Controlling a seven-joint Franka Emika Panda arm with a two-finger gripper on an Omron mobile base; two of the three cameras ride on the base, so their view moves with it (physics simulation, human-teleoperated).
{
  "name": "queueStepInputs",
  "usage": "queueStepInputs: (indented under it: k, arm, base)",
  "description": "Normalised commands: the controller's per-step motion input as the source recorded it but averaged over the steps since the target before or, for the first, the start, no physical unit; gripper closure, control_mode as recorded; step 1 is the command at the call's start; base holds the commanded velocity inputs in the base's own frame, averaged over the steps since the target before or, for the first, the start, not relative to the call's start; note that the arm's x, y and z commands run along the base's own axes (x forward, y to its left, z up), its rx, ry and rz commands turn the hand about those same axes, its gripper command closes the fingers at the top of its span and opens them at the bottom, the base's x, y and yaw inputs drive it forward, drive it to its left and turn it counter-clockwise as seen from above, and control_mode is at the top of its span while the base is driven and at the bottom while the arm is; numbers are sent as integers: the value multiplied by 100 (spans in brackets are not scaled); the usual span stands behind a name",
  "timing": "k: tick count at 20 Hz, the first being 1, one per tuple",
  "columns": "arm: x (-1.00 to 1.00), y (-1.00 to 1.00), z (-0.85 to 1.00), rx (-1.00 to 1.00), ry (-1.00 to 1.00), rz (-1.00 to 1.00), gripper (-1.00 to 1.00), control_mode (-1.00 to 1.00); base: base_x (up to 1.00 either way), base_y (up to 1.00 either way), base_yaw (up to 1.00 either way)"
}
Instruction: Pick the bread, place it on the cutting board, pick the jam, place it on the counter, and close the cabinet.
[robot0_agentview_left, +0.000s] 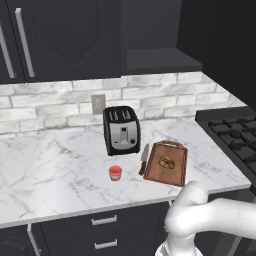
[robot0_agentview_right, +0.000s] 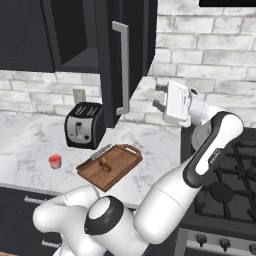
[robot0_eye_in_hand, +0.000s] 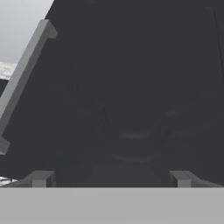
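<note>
My hand (robot0_agentview_right: 159, 96) is hanging open beside the cabinet (robot0_agentview_right: 112, 55) door. The golden-brown bread (robot0_agentview_right: 104, 164) is lying on the cutting board (robot0_agentview_right: 120, 167); the red jam (robot0_agentview_right: 55, 161) is standing left of it on the table (robot0_agentview_left: 55, 170).

One toaster (robot0_agentview_left: 121, 130) stands at the centre of the left base frame. One cutting board (robot0_agentview_left: 176, 170) lies right of centre, with one bread roll (robot0_agentview_left: 166, 162) on it. One knife (robot0_agentview_left: 144, 159) lies beside the board. One jam jar (robot0_agentview_left: 115, 172) sits at lower centre. One wall outlet (robot0_agentview_left: 98, 103) is above.
</note>
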Motion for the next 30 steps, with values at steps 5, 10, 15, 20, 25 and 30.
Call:
queueStepInputs:
  k: [5,10,15,20,25,30]
  arm:
    - [-1,-14,0,0,0,5,-100,-100]
    - [-7,-13,0,0,0,5,-100,-100]
    - [-21,-1,6,0,0,1,-100,-100]
    - [-22,3,9,0,0,0,-100,-100]
    - [-16,15,2,0,0,0,-100,-100]
    - [-10,25,0,0,0,0,-100,-100]
  base:
    - [0,0,0]
    - [0,0,0]
    - [0,0,0]
    - [0,0,0]
    - [0,0,0]
    - [0,0,0]
